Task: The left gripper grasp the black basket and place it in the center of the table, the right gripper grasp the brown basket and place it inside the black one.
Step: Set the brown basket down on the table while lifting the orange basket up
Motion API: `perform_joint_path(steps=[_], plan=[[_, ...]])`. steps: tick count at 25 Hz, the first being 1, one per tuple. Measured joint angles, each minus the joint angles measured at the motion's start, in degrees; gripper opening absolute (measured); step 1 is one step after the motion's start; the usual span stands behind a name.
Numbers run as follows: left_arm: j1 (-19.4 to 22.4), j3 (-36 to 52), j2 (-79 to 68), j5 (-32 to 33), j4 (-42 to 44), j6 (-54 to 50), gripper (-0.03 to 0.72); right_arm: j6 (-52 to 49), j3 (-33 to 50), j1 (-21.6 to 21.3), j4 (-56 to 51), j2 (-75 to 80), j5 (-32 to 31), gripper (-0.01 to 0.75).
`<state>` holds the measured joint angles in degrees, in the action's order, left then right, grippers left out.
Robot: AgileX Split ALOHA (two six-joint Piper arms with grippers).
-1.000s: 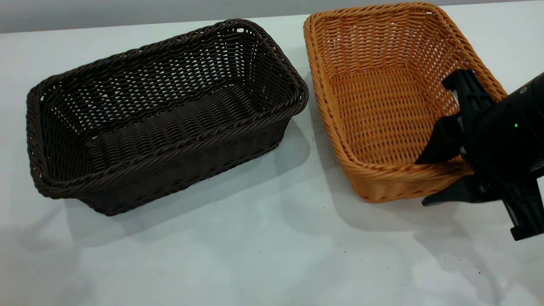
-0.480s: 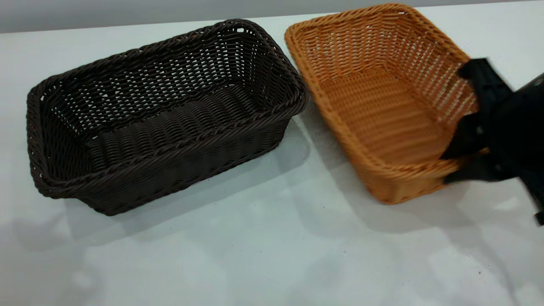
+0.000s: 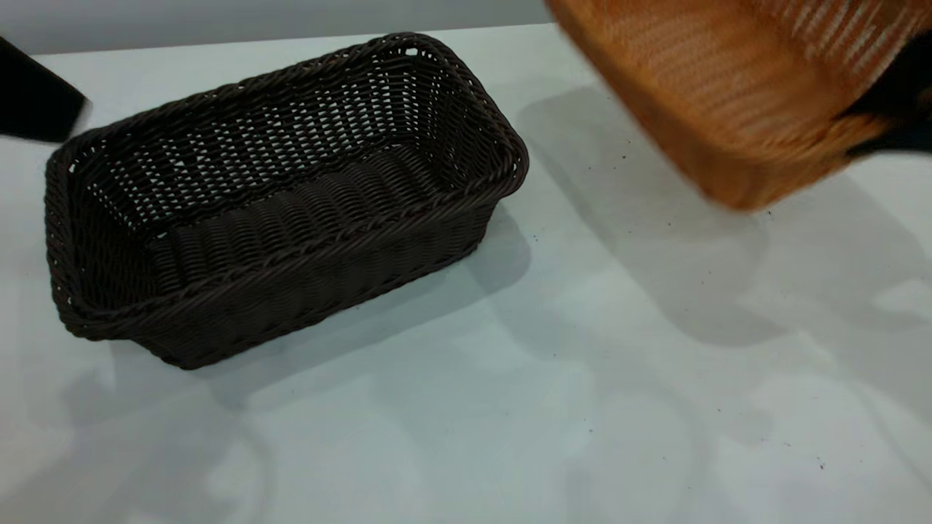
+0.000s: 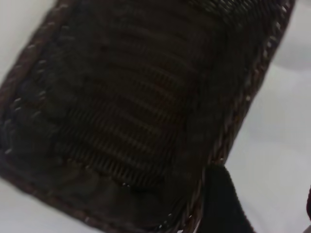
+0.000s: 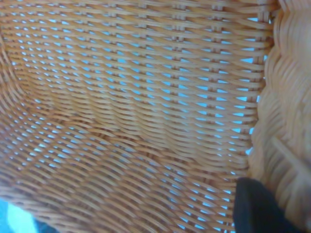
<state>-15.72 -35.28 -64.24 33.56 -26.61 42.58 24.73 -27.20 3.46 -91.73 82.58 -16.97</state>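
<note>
Two baskets in play, and the brown basket (image 3: 735,94) was off the table (image 3: 582,364) at this point, tilted and hanging up at the far right with its shadow thrown underneath. The right gripper (image 3: 885,120) had it clamped by the rim at one end; in the right wrist view a single black fingertip (image 5: 260,208) sat inside the weave right against the braided edge, so the fingers were closed on that wall.

The black basket (image 3: 284,196) sat flat on the table, well apart from the lifted one and off toward the left arm's side. The left gripper (image 3: 36,102) was just poking in beside its far corner. In the left wrist view one dark finger (image 4: 221,201) sat right at the rim, but I couldn't tell whether that hand was apart or together.

My take on doing this step well: carry the brown one high enough to clear the black rim, level it out, line up the long sides, then lower straight down. They look near the same size, so it'll likely be a tight fit. The left gripper by the black basket could get in the way.
</note>
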Motion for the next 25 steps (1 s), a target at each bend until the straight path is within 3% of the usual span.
perform_joint_path(steps=[6,11,25], plan=[[-3.46,0.00,-8.73,-4.23,0.18,2.34,0.365,9.24,-0.11,-6.61,4.78,-7.20,-10.74,0.108],[-5.68,0.00,-14.93,-6.48,0.13,8.44,0.365,14.37,-0.11,-6.89,4.61,-9.29,-17.06,0.108],[-12.42,0.00,-26.01,-18.47,-0.17,23.93,0.365,20.01,-2.09,-6.89,-0.40,-9.19,-18.31,0.108]])
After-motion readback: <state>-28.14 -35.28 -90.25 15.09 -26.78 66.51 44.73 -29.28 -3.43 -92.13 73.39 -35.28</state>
